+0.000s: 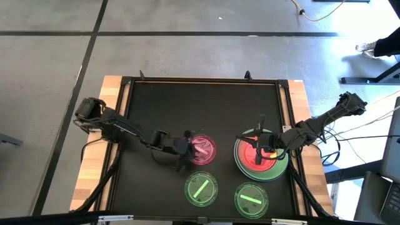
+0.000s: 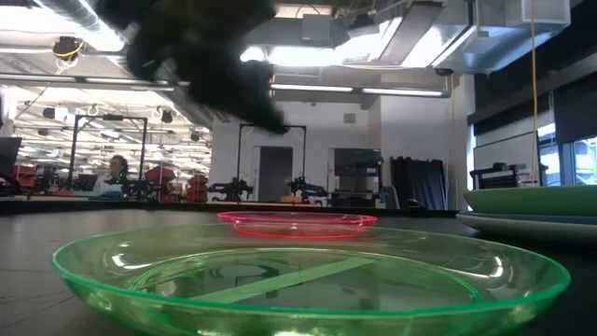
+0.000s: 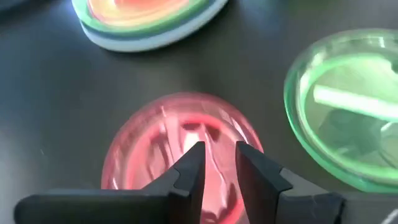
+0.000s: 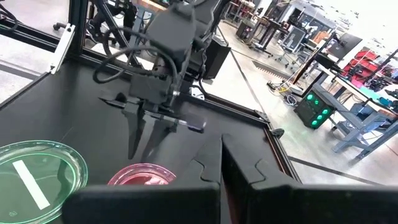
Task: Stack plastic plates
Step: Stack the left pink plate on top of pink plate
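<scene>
A small translucent pink plate [image 1: 205, 150] [image 3: 143, 143] [image 4: 140, 176] lies flat on the black table. My left gripper [image 1: 186, 150] [image 3: 219, 165] [image 4: 142, 149] hangs just above its left part, fingers pointing down and a little open, touching nothing. To the right stands a stack of large plates [image 1: 276, 170] [image 3: 143, 22] [image 2: 532, 210], green and white rims with an orange plate on top. My right gripper [image 1: 261, 154] [image 4: 222, 155] is shut over that stack. Two small green plates with centre stripes [image 1: 201, 189] [image 1: 250, 198] rest near the table's near edge. My right gripper is shut above the stack's orange top plate [image 1: 253, 156]. The gripper itself hides the spot, so I cannot tell whether it touches the plate.
The far half of the black table [image 1: 200, 106] is bare, bounded by a raised frame [image 1: 200, 79]. One green plate [image 2: 308, 275] [image 3: 348, 106] lies close to the pink plate's near side. Beyond the table are workbenches and a seated person [image 2: 117, 173].
</scene>
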`<action>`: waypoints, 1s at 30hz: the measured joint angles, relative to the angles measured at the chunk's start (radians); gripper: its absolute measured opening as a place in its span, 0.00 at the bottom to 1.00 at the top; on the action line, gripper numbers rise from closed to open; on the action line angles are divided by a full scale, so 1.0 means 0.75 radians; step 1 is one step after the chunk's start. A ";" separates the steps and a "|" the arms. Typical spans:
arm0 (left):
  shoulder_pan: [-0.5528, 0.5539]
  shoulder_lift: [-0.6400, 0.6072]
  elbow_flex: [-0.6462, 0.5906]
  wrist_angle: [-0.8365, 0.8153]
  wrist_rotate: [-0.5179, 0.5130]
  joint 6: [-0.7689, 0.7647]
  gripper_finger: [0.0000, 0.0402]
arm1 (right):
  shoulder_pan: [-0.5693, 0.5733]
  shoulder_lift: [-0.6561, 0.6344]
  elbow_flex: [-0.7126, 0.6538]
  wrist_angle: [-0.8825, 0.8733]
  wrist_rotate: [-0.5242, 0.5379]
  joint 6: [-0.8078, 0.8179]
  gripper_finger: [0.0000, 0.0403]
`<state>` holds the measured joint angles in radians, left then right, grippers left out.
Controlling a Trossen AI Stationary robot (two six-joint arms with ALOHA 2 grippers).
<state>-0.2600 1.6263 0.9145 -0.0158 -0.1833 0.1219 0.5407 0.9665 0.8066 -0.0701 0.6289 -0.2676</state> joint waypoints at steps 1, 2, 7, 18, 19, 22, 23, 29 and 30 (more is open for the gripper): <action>-0.009 -0.020 -0.043 0.002 -0.001 -0.022 0.21 | 0.000 0.000 0.000 0.004 0.000 0.000 0.01; -0.017 -0.033 -0.081 -0.002 0.006 -0.039 0.21 | 0.000 0.000 0.000 0.007 0.001 0.000 0.01; -0.041 -0.001 -0.193 0.056 0.187 -0.057 0.21 | 0.000 0.000 0.000 0.023 0.001 -0.002 0.01; -0.019 0.145 -0.186 0.216 0.192 0.004 0.21 | 0.000 0.000 0.000 0.020 0.001 -0.004 0.01; -0.016 0.155 -0.185 0.235 0.189 0.015 0.21 | 0.000 0.000 0.000 0.018 0.001 -0.004 0.01; -0.007 0.175 -0.186 0.255 0.188 0.025 0.21 | 0.000 0.000 0.000 0.017 0.001 -0.004 0.01; -0.008 0.180 -0.185 0.260 0.189 0.025 0.21 | 0.000 0.000 0.000 0.017 0.001 -0.004 0.01; 0.004 0.204 -0.187 0.248 0.203 0.025 0.21 | 0.000 0.000 0.000 0.017 0.001 -0.004 0.01; 0.009 0.215 -0.186 0.266 0.213 0.025 0.21 | 0.000 0.000 0.000 0.018 0.001 -0.004 0.01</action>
<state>-0.2536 1.7879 0.7753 0.1837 -0.0233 0.1410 0.5407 0.9665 0.8066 -0.0566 0.6296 -0.2707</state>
